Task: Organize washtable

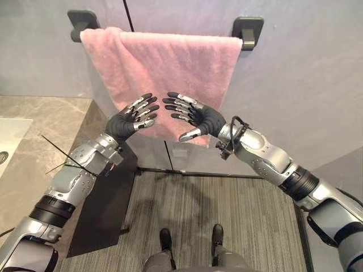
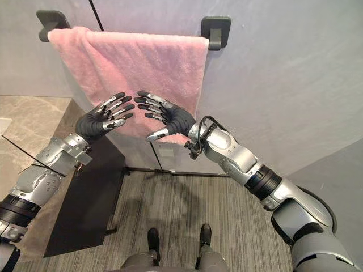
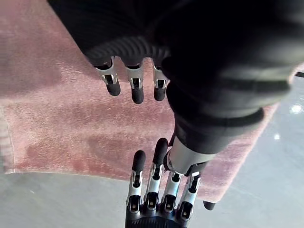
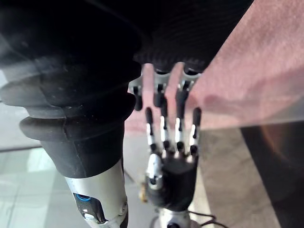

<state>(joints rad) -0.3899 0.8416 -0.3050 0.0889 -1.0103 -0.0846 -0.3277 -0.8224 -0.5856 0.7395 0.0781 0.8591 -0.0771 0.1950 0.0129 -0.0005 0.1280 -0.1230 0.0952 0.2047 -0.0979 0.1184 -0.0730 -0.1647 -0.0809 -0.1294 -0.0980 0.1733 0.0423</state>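
A pink towel [image 1: 164, 68] hangs over a wall bar between two dark mounts [image 1: 248, 29], its lower edge slanting down to the right. Both hands are raised in front of its lower half, fingertips facing each other a few centimetres apart. My left hand [image 1: 131, 120] is open with straight, spread fingers and holds nothing. My right hand [image 1: 199, 117] is likewise open, thumb pointing down, nothing in it. The left wrist view has the left hand's fingers [image 3: 137, 85] before the towel [image 3: 61, 109]. In the right wrist view the right hand's fingers [image 4: 162, 90] face the left hand [image 4: 171, 161].
A stone countertop [image 1: 45, 130] with a white basin [image 1: 8, 136] lies at the left. A dark cabinet side [image 1: 105, 209] drops from its edge. Striped grey flooring [image 1: 238, 221] runs below the towel, against the grey wall [image 1: 306, 79].
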